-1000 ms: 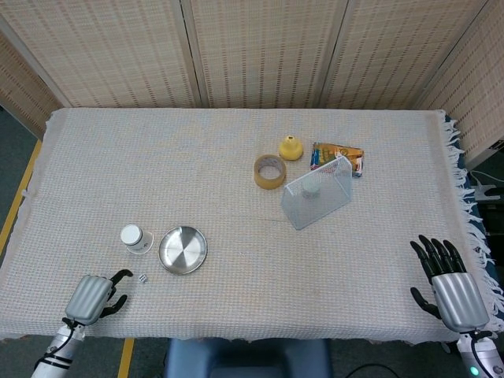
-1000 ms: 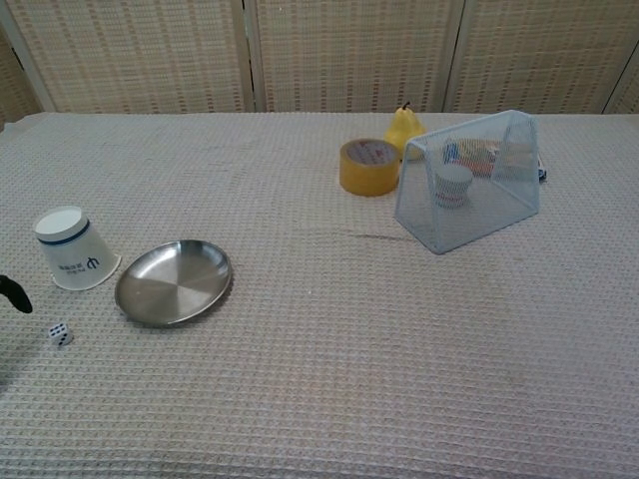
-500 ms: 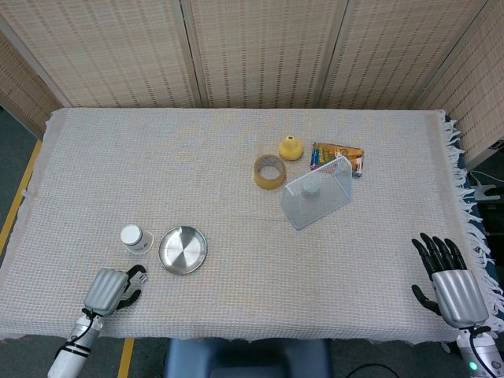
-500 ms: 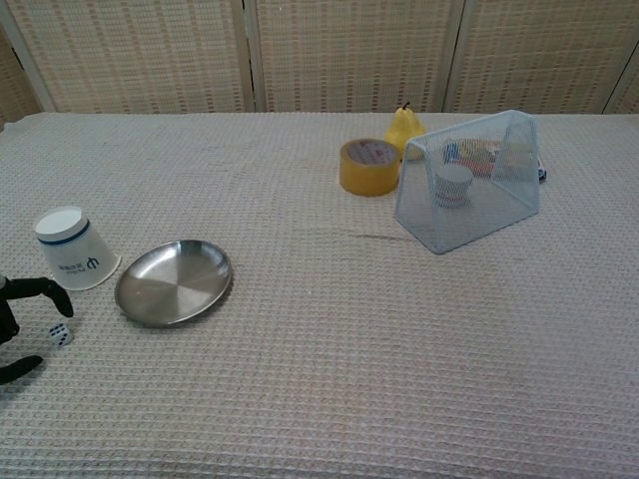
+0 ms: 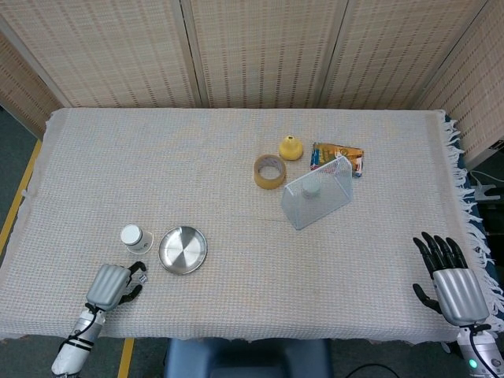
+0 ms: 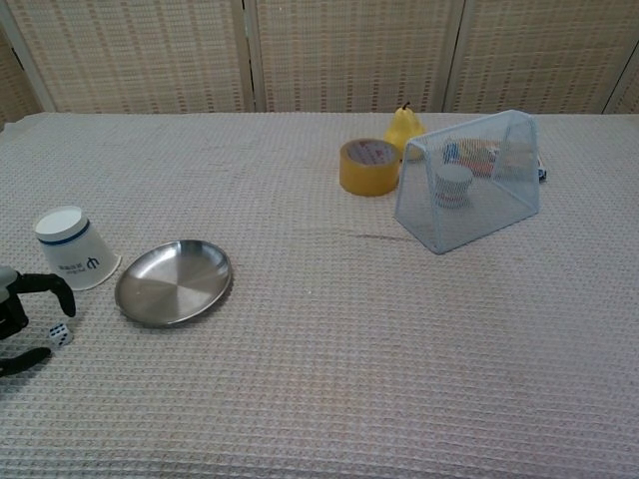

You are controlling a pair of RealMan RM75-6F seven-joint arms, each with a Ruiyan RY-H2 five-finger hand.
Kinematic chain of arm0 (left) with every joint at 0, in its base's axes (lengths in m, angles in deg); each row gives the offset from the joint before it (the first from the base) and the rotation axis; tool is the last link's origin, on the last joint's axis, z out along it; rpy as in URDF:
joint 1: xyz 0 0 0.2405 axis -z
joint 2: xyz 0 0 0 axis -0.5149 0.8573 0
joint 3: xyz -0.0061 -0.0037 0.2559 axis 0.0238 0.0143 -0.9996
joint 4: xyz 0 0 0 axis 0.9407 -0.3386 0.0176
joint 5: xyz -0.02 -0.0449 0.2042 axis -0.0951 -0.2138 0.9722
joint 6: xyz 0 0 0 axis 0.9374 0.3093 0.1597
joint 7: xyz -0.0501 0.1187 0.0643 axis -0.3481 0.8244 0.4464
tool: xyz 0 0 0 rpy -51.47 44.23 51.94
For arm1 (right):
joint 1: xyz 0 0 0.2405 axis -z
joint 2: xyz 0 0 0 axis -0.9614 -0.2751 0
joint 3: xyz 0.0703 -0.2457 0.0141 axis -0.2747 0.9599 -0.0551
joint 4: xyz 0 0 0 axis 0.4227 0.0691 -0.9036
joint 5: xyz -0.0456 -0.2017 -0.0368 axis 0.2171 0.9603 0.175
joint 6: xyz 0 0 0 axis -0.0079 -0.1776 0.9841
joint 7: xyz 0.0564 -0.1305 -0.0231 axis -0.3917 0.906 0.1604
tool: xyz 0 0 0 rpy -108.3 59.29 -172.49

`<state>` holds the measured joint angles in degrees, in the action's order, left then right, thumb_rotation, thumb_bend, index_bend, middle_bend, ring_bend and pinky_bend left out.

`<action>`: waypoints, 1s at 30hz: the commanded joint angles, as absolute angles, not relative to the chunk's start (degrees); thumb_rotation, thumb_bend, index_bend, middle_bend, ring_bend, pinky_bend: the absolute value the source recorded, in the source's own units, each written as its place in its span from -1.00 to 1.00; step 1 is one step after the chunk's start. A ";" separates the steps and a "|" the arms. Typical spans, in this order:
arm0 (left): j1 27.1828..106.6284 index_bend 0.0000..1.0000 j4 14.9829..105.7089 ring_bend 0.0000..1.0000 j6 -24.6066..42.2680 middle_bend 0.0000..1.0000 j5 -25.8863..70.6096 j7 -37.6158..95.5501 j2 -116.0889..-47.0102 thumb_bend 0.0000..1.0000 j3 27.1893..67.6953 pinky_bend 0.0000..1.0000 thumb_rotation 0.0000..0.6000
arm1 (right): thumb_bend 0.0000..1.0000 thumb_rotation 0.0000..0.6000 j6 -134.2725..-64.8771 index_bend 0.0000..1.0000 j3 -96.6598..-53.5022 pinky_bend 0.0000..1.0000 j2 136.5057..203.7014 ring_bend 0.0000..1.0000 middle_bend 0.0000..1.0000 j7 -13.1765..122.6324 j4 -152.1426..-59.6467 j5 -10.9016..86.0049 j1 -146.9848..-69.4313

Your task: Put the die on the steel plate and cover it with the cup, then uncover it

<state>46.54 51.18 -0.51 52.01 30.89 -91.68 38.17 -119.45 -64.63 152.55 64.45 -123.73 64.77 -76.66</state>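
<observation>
The small white die (image 6: 60,335) lies on the cloth near the front left edge. My left hand (image 6: 14,315) reaches in beside it, with a curled finger above the die and the thumb below it, a gap on each side. In the head view the die shows between the left hand's fingertips. The white paper cup (image 6: 72,249) (image 5: 135,238) stands upside down just behind the die. Right of the cup lies the empty steel plate (image 6: 174,281) (image 5: 183,250). My right hand (image 5: 453,282) rests open at the front right corner, holding nothing.
Toward the back right are a yellow tape roll (image 6: 368,166), a yellow pear (image 6: 403,128), and a tipped wire mesh basket (image 6: 469,180) with a small white cup inside. A snack packet (image 5: 337,155) lies behind the basket.
My left hand has moved forward and to the right, up to the die, and its finger and thumb now bracket it. The right hand has barely moved.
</observation>
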 commanded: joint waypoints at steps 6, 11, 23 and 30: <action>47.17 -0.12 50.12 1.00 -0.73 1.00 52.56 30.48 -92.18 -0.41 37.76 1.00 1.00 | -0.60 1.00 -119.37 -1.00 -64.55 -1.00 152.38 -1.00 -1.00 64.68 -124.10 64.58 -76.64; 47.43 -0.04 49.37 1.00 -1.18 1.00 52.80 30.94 -92.61 -0.41 37.67 1.00 1.00 | -0.60 1.00 -119.21 -1.00 -64.45 -1.00 152.24 -1.00 -1.00 64.79 -124.32 64.44 -76.61; 47.93 -0.03 48.89 1.00 -0.46 1.00 52.20 32.58 -92.72 -0.40 37.45 1.00 1.00 | -0.60 1.00 -119.28 -1.00 -64.37 -1.00 152.04 -1.00 -1.00 64.86 -124.62 64.38 -76.53; 48.06 0.05 49.26 1.00 -0.60 1.00 52.25 32.92 -92.45 -0.29 37.21 1.00 1.00 | -0.60 1.00 -119.09 -1.00 -64.39 -1.00 152.10 -1.00 -1.00 64.89 -124.54 64.26 -76.61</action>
<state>48.06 49.25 -0.58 52.24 32.93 -92.45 37.22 -119.08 -64.39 152.10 64.89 -124.54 64.26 -76.61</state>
